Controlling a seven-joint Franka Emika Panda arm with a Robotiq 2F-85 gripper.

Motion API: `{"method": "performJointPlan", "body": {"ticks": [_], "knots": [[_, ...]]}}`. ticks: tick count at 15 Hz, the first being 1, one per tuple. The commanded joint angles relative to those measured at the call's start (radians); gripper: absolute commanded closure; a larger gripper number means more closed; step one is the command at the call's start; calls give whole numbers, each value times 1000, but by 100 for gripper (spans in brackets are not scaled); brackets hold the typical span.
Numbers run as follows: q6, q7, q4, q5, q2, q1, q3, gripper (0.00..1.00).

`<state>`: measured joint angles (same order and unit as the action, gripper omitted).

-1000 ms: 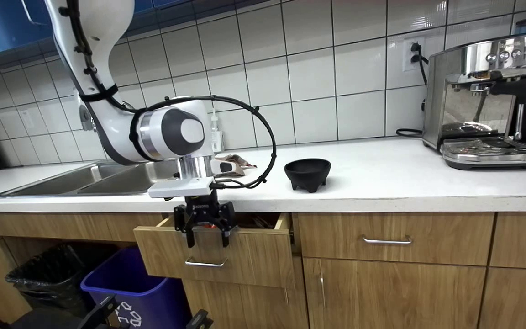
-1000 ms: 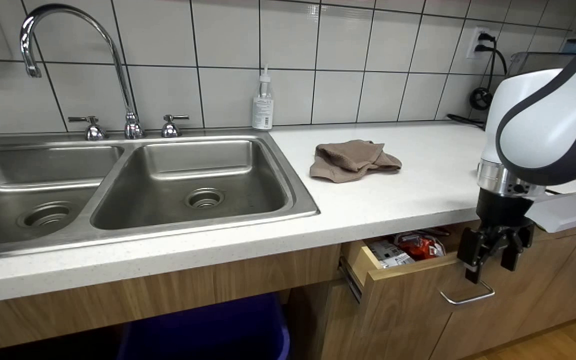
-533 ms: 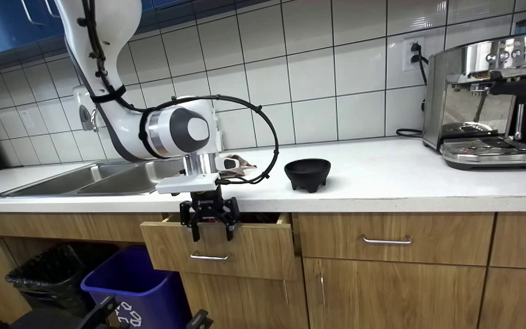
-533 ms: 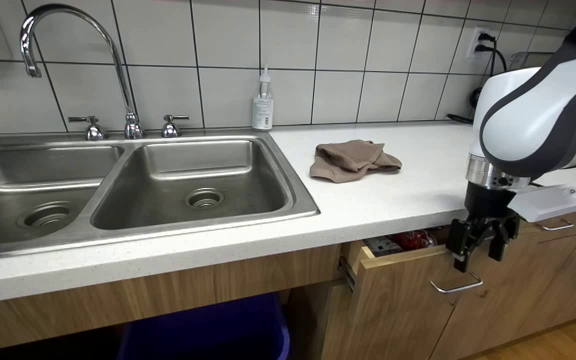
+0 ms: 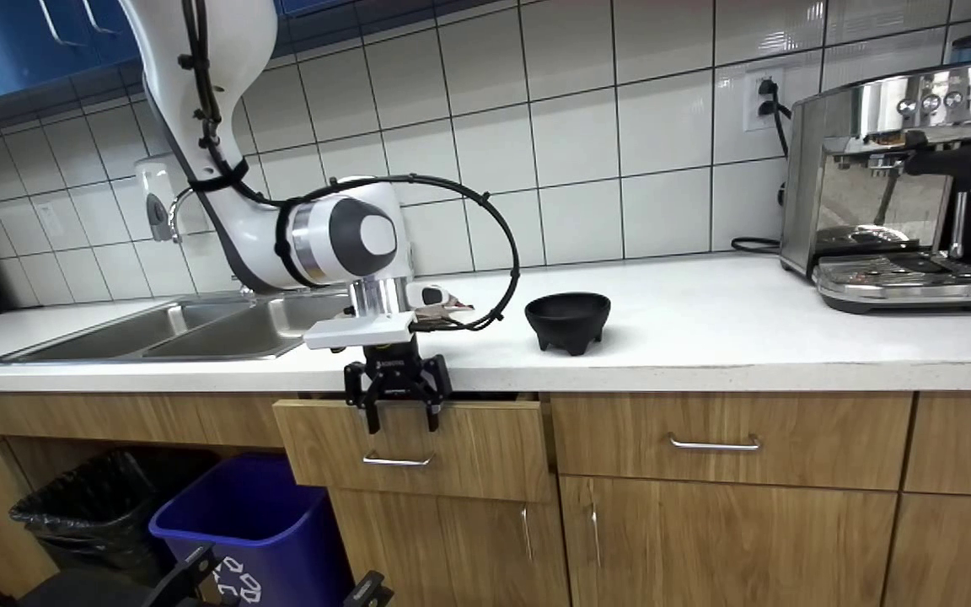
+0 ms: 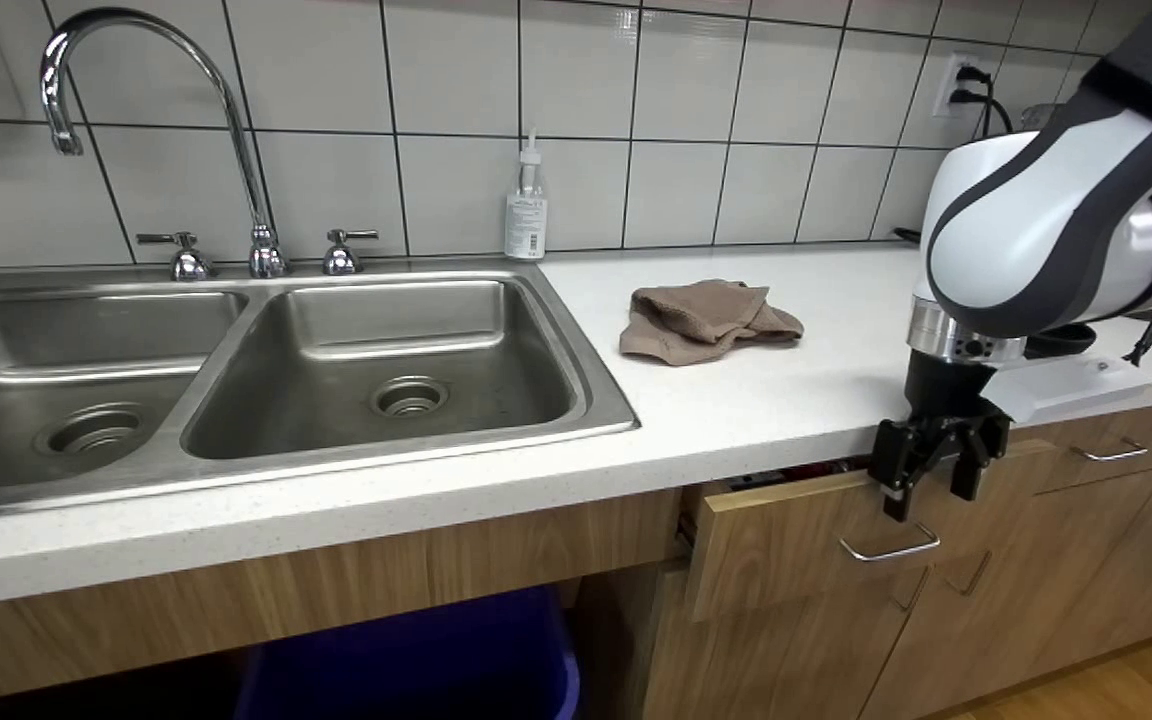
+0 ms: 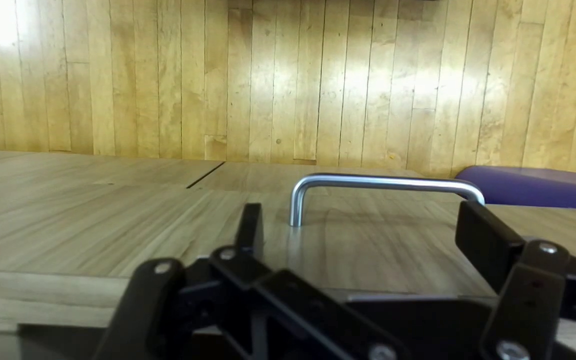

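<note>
Your gripper (image 5: 403, 424) hangs pointing down at a wooden drawer (image 5: 485, 447), its two fingers (image 7: 483, 240) spread wide apart. In both exterior views they stand in front of the upper part of the drawer's face, above its metal handle (image 5: 398, 462); you cannot tell from these views whether they touch the wood. The drawer sits partly pulled out beneath the edge of the white counter (image 5: 705, 329), with a slim dark gap behind its face. In an exterior view, you find the handle straight below the gripper, at six o'clock; in your wrist view it lies toward twelve o'clock, just past the fingers, its right end partly covered by one.

In an exterior view, you have the black bowl (image 5: 568, 322) on the counter at two o'clock from the gripper, and the coffee machine (image 5: 882, 198) well apart in the same direction. The blue bin (image 5: 283, 556) stands at eight o'clock, with a black bag (image 5: 93, 523) beside it. In an exterior view, the brown cloth (image 6: 706, 320) lies crumpled on the counter at ten o'clock, and the clear bottle (image 6: 526, 218) stands farther out that way, by the back corner of the sink (image 6: 598, 390).
</note>
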<state>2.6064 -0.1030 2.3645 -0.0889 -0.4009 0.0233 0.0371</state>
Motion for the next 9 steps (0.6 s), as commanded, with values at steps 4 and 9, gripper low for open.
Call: {"method": "performJointPlan", "body": {"ticks": [4, 9], "knots": [[-26, -18, -106, -3, -57, -23, -13, 0], [-15, -28, -56, 10, -21, -37, -20, 0]]}}
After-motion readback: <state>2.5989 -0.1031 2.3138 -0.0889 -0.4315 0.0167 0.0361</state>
